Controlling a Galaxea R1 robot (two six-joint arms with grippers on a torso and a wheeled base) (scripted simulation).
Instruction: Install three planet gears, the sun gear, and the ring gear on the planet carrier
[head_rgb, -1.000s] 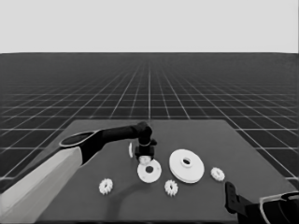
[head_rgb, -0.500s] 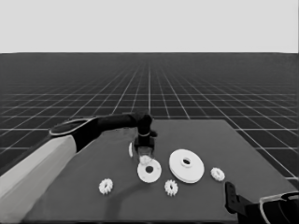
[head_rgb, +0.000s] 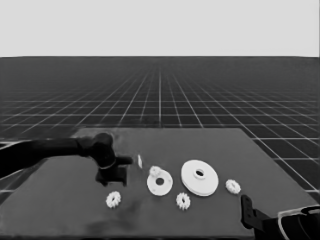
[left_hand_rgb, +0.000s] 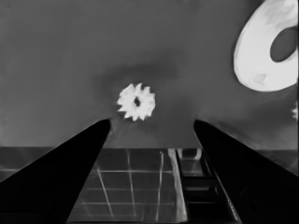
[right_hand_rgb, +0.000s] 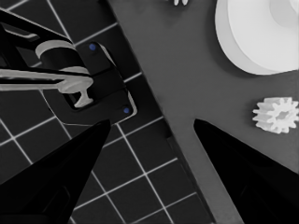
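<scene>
While the right gripper (head_rgb: 247, 210) waits low right, the left gripper (head_rgb: 111, 177) hangs spread and empty above a gear (head_rgb: 113, 199)

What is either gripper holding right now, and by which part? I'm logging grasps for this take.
Nothing is held. The left gripper is open above a gear lying on the table; the right gripper, parked at the table's corner, is open too.

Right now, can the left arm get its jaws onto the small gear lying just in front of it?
Probably yes: the left gripper is open just behind that gear, with only bare table around it.
</scene>
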